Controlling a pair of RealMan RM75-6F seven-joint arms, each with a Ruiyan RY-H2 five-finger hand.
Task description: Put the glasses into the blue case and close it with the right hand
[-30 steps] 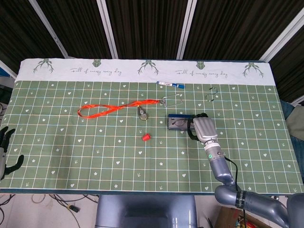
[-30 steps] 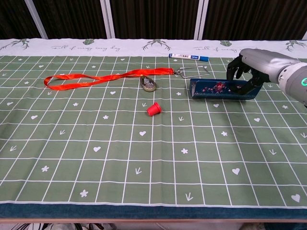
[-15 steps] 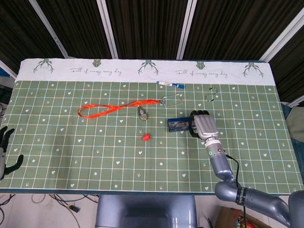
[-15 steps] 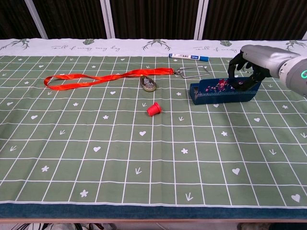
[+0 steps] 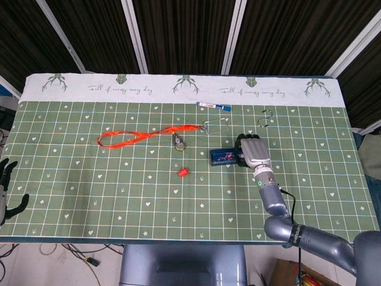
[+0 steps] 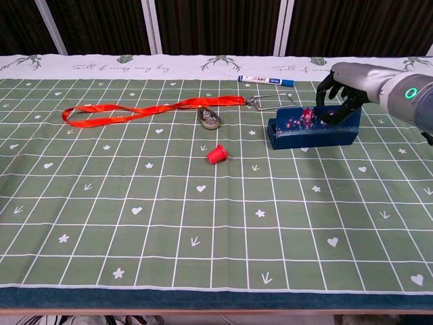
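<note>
Head view: the right hand [image 5: 252, 152] lies on the right end of the blue case [image 5: 225, 157], just right of the desk's [image 5: 89, 190] centre, fingers curled over the far edge toward 12 o'clock. Whether it truly grips or only presses cannot be told from above. The glasses are not visible; they may be inside. An orange lanyard [image 5: 143, 134] lies well apart at 10 o'clock from the case, a small red cap [image 5: 183, 171] near at 8 o'clock, a marker pen [image 5: 214, 106] at 12 o'clock. The left hand [image 5: 7, 190] hangs off the desk's edge at 9 o'clock, fingers apart, holding nothing.

Chest view: the blue case [image 6: 311, 128] stands as a low box with a patterned lid panel raised; the right hand [image 6: 342, 91] hooks its fingers [image 6: 331, 108] over the lid's right end. The case looks stiff, light and smooth-skinned, likely to skid on the cloth. Pressing down mid-lid, not at the corner, seems the safer hold. A red cap [image 6: 217, 155] sits at 8 o'clock.
</note>
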